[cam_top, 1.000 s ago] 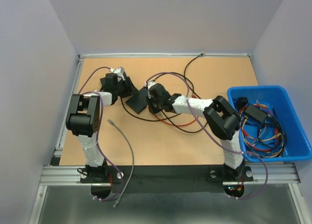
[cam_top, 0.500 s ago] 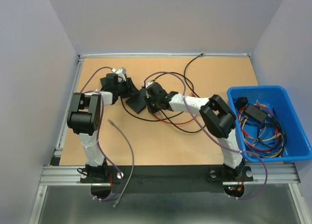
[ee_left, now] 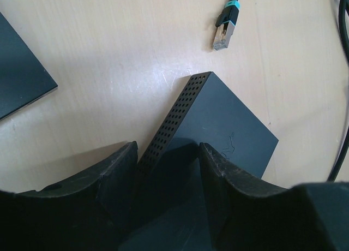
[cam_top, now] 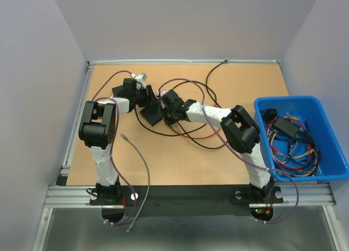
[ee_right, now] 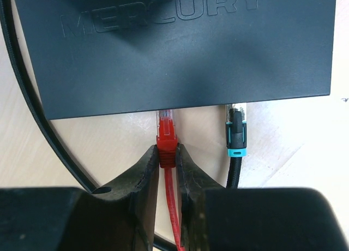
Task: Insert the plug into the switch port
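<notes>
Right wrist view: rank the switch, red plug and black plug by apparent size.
1. switch: largest by far, it spans the top of the frame.
2. red plug and black plug: these look about alike in size at a similar distance, so I won't rank them.

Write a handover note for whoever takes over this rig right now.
Left claw: shut on the switch, gripping it near one corner.
Right claw: shut on the red plug, tip at the switch's port edge.
Done: plug grasped and lined up.
To do: push it home; I cannot tell whether it is seated. A black plug sits alongside.
</notes>
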{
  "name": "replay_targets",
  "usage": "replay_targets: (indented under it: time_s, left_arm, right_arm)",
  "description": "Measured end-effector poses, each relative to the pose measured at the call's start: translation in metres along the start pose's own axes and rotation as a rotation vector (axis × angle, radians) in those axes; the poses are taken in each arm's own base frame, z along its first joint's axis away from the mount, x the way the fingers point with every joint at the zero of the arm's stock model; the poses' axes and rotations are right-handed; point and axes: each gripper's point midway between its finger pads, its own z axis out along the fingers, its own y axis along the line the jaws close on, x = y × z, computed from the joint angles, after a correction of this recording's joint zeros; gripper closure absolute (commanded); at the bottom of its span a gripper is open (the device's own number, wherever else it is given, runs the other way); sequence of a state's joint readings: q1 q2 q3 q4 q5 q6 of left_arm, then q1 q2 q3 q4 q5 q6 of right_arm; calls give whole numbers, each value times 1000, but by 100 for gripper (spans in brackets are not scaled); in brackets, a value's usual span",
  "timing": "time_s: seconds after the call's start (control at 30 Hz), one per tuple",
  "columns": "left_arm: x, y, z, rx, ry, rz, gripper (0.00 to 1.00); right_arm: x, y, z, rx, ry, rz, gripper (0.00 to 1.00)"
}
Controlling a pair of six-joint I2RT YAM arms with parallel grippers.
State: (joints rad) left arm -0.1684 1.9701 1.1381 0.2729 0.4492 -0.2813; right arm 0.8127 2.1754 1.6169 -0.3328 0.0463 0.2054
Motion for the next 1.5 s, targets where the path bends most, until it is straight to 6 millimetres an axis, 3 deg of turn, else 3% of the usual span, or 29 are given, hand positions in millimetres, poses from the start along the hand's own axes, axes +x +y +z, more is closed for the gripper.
replay_targets:
  time_s: [0.97,1.5]
  left_arm:
    - [-2,1,4,-17,12,8,41]
    - [-4,2,5,-27,7,9,41]
  right_arm:
    - [-4,4,2,89,31,-86,100]
    - [-12,-7,3,190,32,-136,100]
